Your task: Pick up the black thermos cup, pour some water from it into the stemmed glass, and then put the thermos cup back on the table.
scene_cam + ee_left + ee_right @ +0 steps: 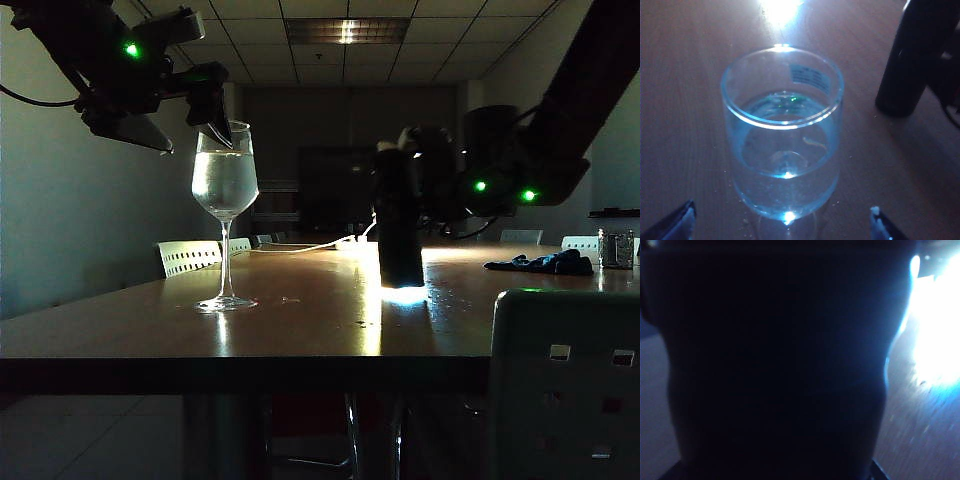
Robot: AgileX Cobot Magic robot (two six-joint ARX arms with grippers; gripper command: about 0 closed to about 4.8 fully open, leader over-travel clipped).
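Left gripper (215, 118) hangs high on the left, just beside the rim of the glass (225, 180), and you can see in the left wrist view that its jaws stand wide apart, one fingertip (879, 220) on each side of the glass's (783, 135) bowl, touching nothing. Right gripper (432, 185) sits on the right of the thermos (399, 215), pressed in close behind its upper half. In the right wrist view the thermos's (775, 365) dark body fills nearly the whole picture, and those jaws hold it.

You have the thermos upright just above the table (300, 320), a little right of the middle, its base in a bright patch of light. Its flip lid juts from the top. The glass stands upright to the left, well apart from the thermos, with water filling much of its bowl and its foot flat on the wood.

Between glass and thermos you have an open stretch of bare tabletop. The glass stands nearer the table's near edge than the thermos, though neither is at the edge itself. Far right, a dark cloth (541, 263) lies on the table, with a small clear jar (616, 248) just beyond it, both well apart from the thermos. A dark chair back (565, 385) rises at the near right corner, in front of the table edge.
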